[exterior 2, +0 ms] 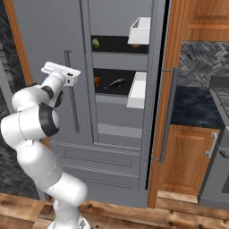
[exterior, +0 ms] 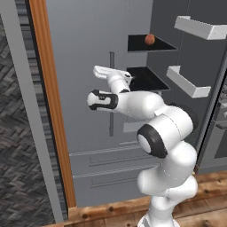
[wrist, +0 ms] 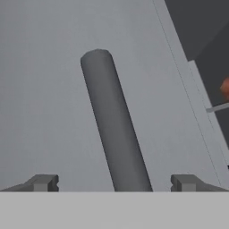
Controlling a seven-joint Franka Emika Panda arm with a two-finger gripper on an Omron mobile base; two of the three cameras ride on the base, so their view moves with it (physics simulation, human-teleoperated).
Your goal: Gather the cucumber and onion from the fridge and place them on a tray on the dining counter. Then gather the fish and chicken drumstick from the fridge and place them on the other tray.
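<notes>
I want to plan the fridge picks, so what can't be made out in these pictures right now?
- Cucumber: not identifiable; a small greenish item on the upper shelf is too small in the right base view.
- Drumstick: an orange speck beside the fish, too small to confirm.
- Onion: cut off by the hand view's right edge.
- Lower shelves: hidden by the arm, left base view.

I see the tall grey fridge (exterior 2: 116,112) with its right door swung open, a small reddish-orange round onion (exterior: 150,39) on its upper black shelf, a dark fish (exterior 2: 115,83) lying on the shelf below.
</notes>
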